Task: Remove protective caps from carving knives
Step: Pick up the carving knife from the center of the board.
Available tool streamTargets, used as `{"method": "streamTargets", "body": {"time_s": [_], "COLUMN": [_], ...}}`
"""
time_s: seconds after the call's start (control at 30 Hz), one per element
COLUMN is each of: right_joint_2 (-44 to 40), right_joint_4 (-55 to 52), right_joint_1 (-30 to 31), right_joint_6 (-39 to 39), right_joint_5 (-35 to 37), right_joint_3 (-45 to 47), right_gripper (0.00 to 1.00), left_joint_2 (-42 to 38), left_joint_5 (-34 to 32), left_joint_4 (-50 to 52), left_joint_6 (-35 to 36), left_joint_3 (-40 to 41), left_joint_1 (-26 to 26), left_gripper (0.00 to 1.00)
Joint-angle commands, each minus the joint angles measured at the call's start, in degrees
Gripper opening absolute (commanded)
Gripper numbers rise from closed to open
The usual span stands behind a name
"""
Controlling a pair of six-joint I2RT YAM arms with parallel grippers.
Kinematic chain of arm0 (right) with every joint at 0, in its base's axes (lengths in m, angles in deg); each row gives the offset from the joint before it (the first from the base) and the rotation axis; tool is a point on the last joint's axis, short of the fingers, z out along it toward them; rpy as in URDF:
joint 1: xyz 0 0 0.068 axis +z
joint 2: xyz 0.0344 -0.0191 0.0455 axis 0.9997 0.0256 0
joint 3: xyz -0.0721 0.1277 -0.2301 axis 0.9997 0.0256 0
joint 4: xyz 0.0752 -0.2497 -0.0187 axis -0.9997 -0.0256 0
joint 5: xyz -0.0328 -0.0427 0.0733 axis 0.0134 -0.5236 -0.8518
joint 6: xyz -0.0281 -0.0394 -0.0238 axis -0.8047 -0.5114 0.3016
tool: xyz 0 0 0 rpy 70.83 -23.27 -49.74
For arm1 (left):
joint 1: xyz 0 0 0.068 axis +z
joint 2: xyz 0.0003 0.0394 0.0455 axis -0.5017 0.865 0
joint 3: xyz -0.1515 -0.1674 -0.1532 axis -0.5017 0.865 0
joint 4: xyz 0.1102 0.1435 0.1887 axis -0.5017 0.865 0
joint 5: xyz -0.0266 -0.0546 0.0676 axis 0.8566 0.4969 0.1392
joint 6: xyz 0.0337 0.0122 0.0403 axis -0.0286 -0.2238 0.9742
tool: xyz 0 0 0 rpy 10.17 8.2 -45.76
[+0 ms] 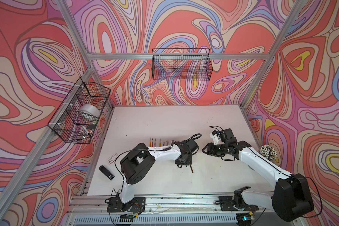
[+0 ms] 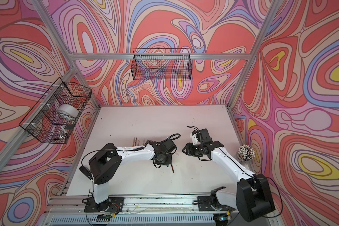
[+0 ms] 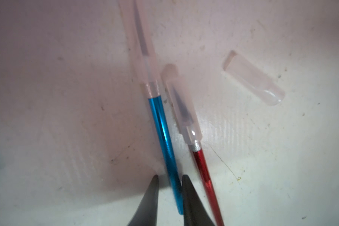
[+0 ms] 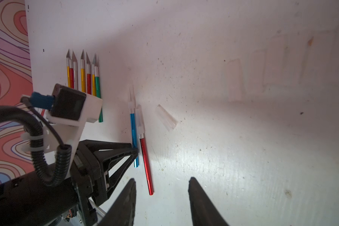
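A blue-handled carving knife (image 3: 162, 133) lies on the white table with its translucent protective cap (image 3: 143, 49) on the blade. Beside it lies a red-handled knife (image 3: 204, 172), also capped (image 3: 181, 103). A loose cap (image 3: 252, 78) rests a little apart. My left gripper (image 3: 170, 177) points down over the blue handle, narrowly open: one finger touches it, the other stands off. My right gripper (image 4: 161, 179) hovers open and holds nothing, well to the right of the red knife's (image 4: 145, 160) tail end and further back. Several uncapped knives (image 4: 82, 76) lie in a row further left.
Several loose caps (image 4: 234, 80) lie faintly in a row further off on the table. A clear cup of white-tipped sticks (image 1: 268, 152) stands at the right edge. A black device (image 1: 106, 172) and a white card (image 1: 113, 157) lie at the left. Wire baskets (image 1: 181, 66) hang on the walls.
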Motion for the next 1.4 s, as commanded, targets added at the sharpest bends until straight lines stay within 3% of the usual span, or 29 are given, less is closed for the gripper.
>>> {"method": "streamTargets", "body": {"time_s": [0.0,0.27,0.6,0.97,1.37], "right_joint_2": [0.26,0.9,1.51,-0.61,5.25], "right_joint_4": [-0.39,0.35,2.36,14.8,22.1], "right_joint_1": [0.27,0.27,0.28,0.28,3.75], "right_joint_6": [-0.56,0.29,2.15,16.42,18.92], "right_joint_5": [0.55,-0.52,-1.5,-6.39,-7.6], "right_joint_3": [-1.26,-2.18,-1.72,2.78,1.83], "right_gripper": [0.46,0.46,0.45,0.42,0.41], "left_joint_2": [1.06,2.75,3.6,-7.69,-17.1], "left_joint_5": [-3.74,-8.03,-7.55,-2.05,4.05], "left_joint_4": [5.92,10.82,8.8,-7.11,-15.91], "left_joint_6": [0.67,2.74,3.26,10.09,14.73], "left_joint_3": [0.74,-0.84,0.22,10.0,18.03], "left_joint_1": [-0.3,-0.28,-0.31,-0.26,-0.17], "left_gripper": [0.23,0.2,0.11,0.07,0.05]}}
